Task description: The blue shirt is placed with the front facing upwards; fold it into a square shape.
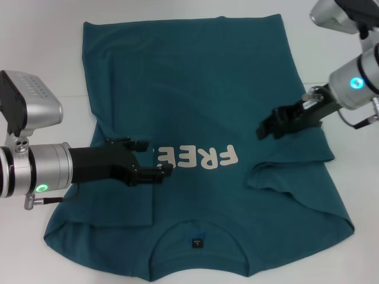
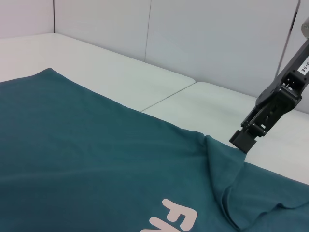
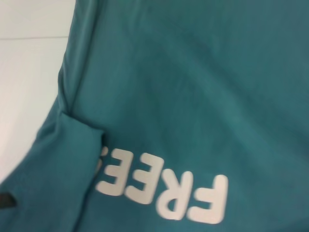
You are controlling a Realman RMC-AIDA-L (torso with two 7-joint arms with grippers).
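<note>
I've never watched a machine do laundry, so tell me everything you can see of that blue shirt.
The blue shirt is a dark teal, cotton-looking T-shirt lying flat, front up, on a white table, neckline nearest the robot. Cream "FREE" lettering crosses the chest, and a small dark label sits inside the round collar. Both short sleeves are folded inward over the body. The open left gripper hangs over the left fold; the right gripper is at the right fold.
</note>
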